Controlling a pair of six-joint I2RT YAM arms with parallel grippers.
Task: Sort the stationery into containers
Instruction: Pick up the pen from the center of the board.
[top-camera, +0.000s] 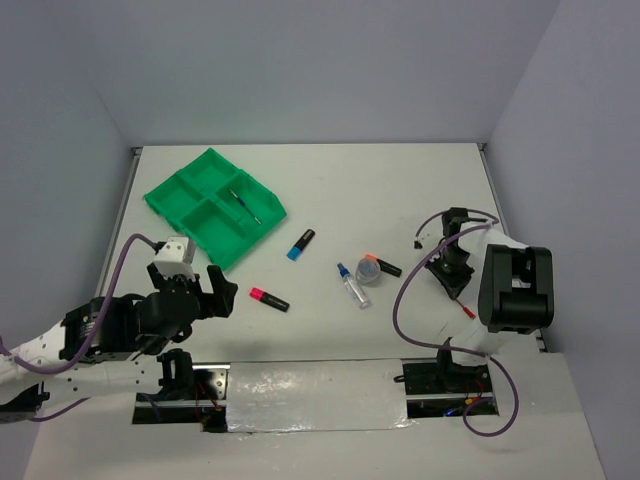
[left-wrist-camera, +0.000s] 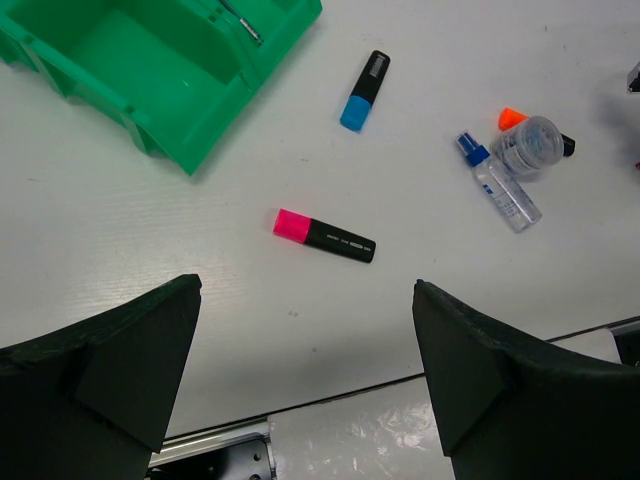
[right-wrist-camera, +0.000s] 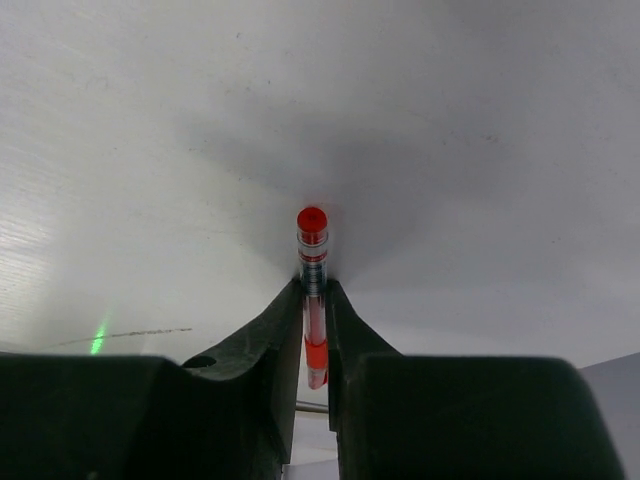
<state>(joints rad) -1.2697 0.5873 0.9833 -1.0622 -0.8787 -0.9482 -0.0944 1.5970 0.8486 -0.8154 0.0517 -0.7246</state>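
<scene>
My left gripper (top-camera: 222, 290) is open and empty, hovering just left of the pink-ended highlighter (top-camera: 268, 298); in the left wrist view its jaws (left-wrist-camera: 307, 287) stand wide apart below that highlighter (left-wrist-camera: 322, 236). My right gripper (top-camera: 460, 285) is shut on a thin red pen (right-wrist-camera: 312, 250), whose end pokes out past the fingertips (right-wrist-camera: 288, 300); the pen also shows in the top view (top-camera: 466, 311). The green four-compartment tray (top-camera: 160, 200) sits at the far left with a thin blue pen (top-camera: 243, 203) inside. A blue-ended highlighter (top-camera: 300, 244), a blue-capped clear tube (top-camera: 352, 285), a tape roll (top-camera: 369, 270) and an orange-ended highlighter (top-camera: 382, 264) lie mid-table.
The tray's near corner (left-wrist-camera: 190, 160) is above the left jaws. A shiny white strip (top-camera: 310, 395) runs along the near edge between the arm bases. Grey walls enclose the table on the left, back and right.
</scene>
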